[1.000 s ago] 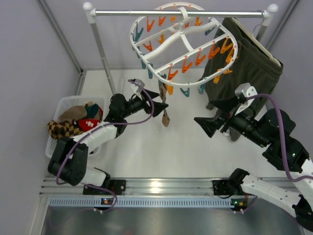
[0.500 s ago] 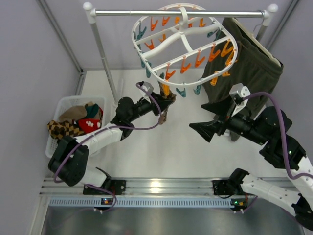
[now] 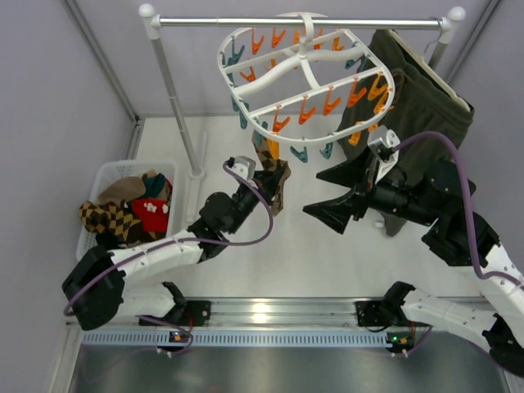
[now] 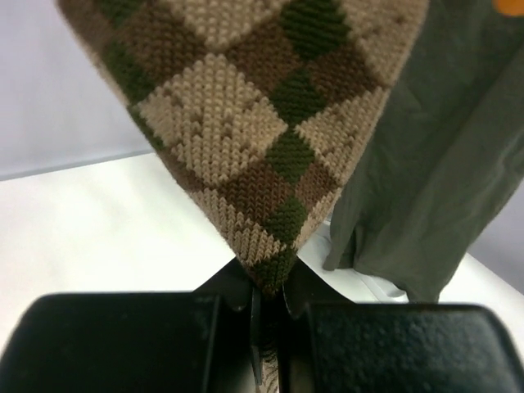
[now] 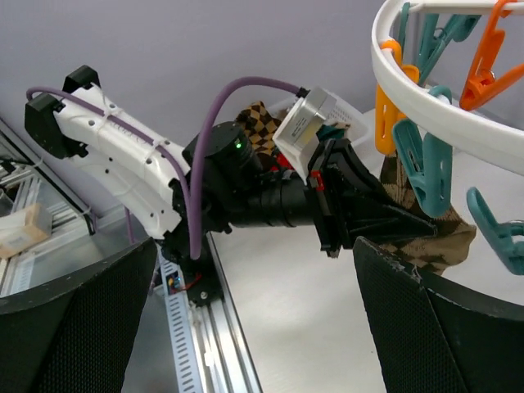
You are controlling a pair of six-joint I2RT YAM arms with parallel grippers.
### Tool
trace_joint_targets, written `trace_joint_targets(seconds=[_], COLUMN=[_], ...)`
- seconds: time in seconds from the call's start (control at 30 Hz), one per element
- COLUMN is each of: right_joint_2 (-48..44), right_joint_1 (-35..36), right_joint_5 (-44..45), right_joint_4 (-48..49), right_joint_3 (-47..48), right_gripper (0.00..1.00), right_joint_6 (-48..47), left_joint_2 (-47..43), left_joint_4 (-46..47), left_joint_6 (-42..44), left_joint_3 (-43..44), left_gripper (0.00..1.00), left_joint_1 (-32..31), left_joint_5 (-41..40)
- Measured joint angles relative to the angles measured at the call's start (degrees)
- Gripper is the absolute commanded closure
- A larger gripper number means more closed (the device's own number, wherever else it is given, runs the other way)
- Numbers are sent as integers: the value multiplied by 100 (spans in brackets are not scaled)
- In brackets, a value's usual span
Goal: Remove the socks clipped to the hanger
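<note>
The hanger (image 3: 307, 78), a round white frame with orange and teal clips, hangs from the rail. A brown-tan argyle sock (image 3: 279, 196) dangles from a clip at its near rim. My left gripper (image 3: 268, 173) is shut on this sock. In the left wrist view the sock (image 4: 246, 123) tapers down into the closed left gripper (image 4: 268, 315). My right gripper (image 3: 332, 196) stands open just right of the sock, holding nothing. The right wrist view shows the right gripper (image 5: 258, 327) wide open, facing the hanger's rim (image 5: 426, 90), the sock (image 5: 446, 237) and the left gripper (image 5: 368, 213).
A white basket (image 3: 102, 176) at the left holds several loose socks. Dark green shorts (image 3: 417, 106) hang at the right end of the steel rail (image 3: 246, 22). The rail's left post (image 3: 176, 98) stands behind my left arm.
My left gripper moved right, under the hanger's near rim, and closed on the argyle sock. The right arm shifted left and slightly up, still open.
</note>
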Motion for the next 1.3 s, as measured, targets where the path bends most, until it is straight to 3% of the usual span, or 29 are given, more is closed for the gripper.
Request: trace_joint_targets(seconds=[0.27,0.5,0.67,1.3], right_joint_2=[238,420,634,1408], right_joint_1=[0,17,144,455], right_joint_5=[11,192,634,2597], right_joint_4=[-11,-24,-22,363], right_joint_3=[345,570,739,479], right_gripper=[10,19,28,31], right_joint_6=[199,393,518,1054], left_joint_2=[201,643,634,68], left_joint_4=[-319,-363,-374,-400], left_joint_6=[852,1335,1272,459], left_joint_3=[260,682,678,160], left_gripper=[100,100,100,100], left_joint_1=[-1558,-2435,-2505,-2343], left_joint_5=[-2557,-3598,-3578,-2157])
